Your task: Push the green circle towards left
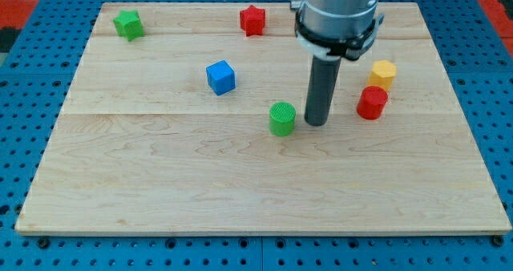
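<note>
**Rod tip stands just right of the green cylinder**

A pale wooden board (160, 183) lies over a blue perforated base (24, 103) and fills most of the frame. Near its middle, slightly right of centre, sits the green ribbed circle, a short upright cylinder (282, 118). My tip (316, 124), the lower end of the straight dark rod, rests on the board just beside that cylinder on the view's right; a narrow strip of wood seems to show between them, though whether they touch cannot be settled. The rod carries no jaws, so it clasps nothing and has nothing to release; it simply stands upright under the grey arm housing (337, 10) at the frame's upper middle.

To the right of the rod sits a red cylinder (372, 103), and just above it, close or touching, a yellow hexagonal block (383, 74). A blue cube (220, 77) lies up and to the left of the green circle, well apart from it. Along the top edge of the board, a red star-shaped block (252, 20) sits near the middle and a green star-shaped block (128, 24) in the upper left.
</note>
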